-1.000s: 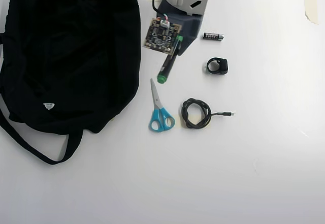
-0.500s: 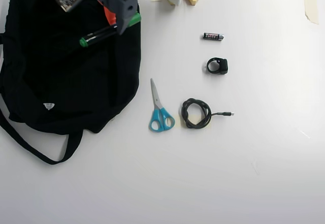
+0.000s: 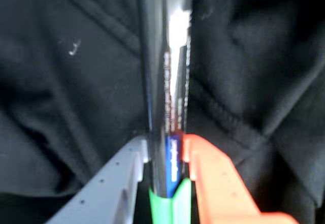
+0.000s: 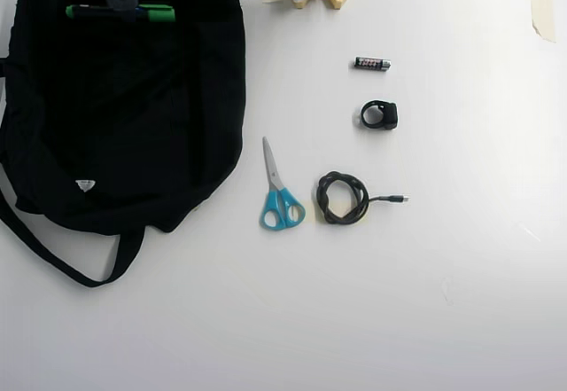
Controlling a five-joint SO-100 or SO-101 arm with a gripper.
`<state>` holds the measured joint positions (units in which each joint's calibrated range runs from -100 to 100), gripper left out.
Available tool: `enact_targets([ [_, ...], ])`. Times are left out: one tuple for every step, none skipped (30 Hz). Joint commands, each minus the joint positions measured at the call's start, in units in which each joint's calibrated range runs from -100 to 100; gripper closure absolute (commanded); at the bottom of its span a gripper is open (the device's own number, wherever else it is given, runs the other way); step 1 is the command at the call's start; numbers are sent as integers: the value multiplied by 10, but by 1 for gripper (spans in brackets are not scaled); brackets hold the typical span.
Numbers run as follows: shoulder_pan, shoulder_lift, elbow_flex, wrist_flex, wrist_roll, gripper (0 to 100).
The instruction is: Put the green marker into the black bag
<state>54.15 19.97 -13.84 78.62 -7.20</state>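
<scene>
Since half a second ago the green marker (image 4: 120,12) has turned: it was slanted over the right part of the black bag (image 4: 124,125), and now it lies level across the bag's upper part, further to the left in the overhead view. One second ago it was held above the table beside the scissors (image 4: 280,194), which have not moved.

Its long axis now runs left to right in the overhead view, with the long green cap on the right and the small green end on the left. The gripper (image 4: 120,5) hides the middle of the barrel there, and the jaws cannot be seen from above.

The wrist view shows what the overhead one does not – the gripper (image 3: 165,148) is clenched on the marker (image 3: 165,71), a grey finger (image 3: 117,178) on the left and an orange finger (image 3: 213,178) on the right, both touching the barrel. The marker runs straight up this picture, and behind it is only folded black fabric (image 3: 66,82).

Only the overhead view shows the table (image 4: 461,276) – a battery (image 4: 372,63), a black ring-like part (image 4: 379,114) and a coiled cable (image 4: 344,198) lie well apart from the bag, on its right
</scene>
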Motion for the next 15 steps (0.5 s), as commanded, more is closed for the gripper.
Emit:
enact_targets([
  [2, 78, -107, 24, 3, 98],
  [2, 88, -118, 24, 2, 97],
  [2, 87, -118, 25, 0, 97],
  [2, 86, -119, 36, -1, 92],
  [1, 82, -119, 45, -1, 83],
  [1, 77, -119, 48, -2, 77],
  [1, 75, -120, 58, -2, 72],
  [-3, 75, -127, 81, -3, 70],
  [-7, 74, -151, 109, -3, 70],
  [-16, 73, -187, 140, -3, 70],
  [-31, 73, -266, 202, -4, 70],
  [-55, 63, -315, 210, -3, 70],
  [-74, 36, -314, 210, -6, 70],
  [-96, 1, -314, 210, -24, 70],
  [-126, -27, -313, 210, -24, 70],
])
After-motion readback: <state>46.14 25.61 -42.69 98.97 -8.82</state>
